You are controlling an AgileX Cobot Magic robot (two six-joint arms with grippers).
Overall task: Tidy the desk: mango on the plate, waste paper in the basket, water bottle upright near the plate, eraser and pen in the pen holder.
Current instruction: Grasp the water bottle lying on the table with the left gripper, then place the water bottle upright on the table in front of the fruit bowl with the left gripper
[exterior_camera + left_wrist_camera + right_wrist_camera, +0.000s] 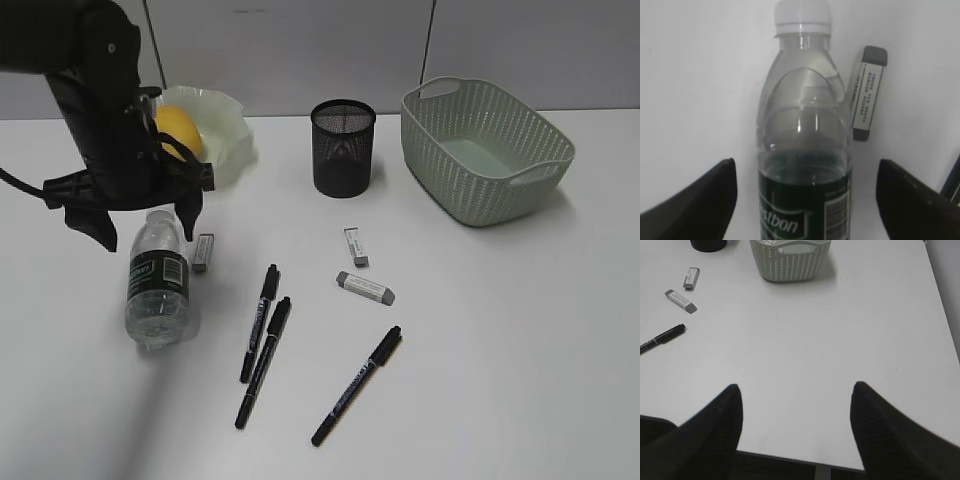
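Hovering spread wide over the water bottle (158, 283) lying on its side, the left gripper (145, 225) grips nothing; mango (176, 130) sits in the plate (228, 125) behind. Erasers (366, 288) and pens (262, 321) lie mid-desk (500, 350); right gripper (795, 410) gapes empty.

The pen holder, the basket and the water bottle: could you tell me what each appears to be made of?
The pen holder looks like black wire mesh, matte, since light shows through its fine grid. The basket seems moulded plastic, pale green with a woven-pattern perforated wall. The water bottle looks like clear glossy plastic, with see-through ribbed walls, a white cap and a dark green label.
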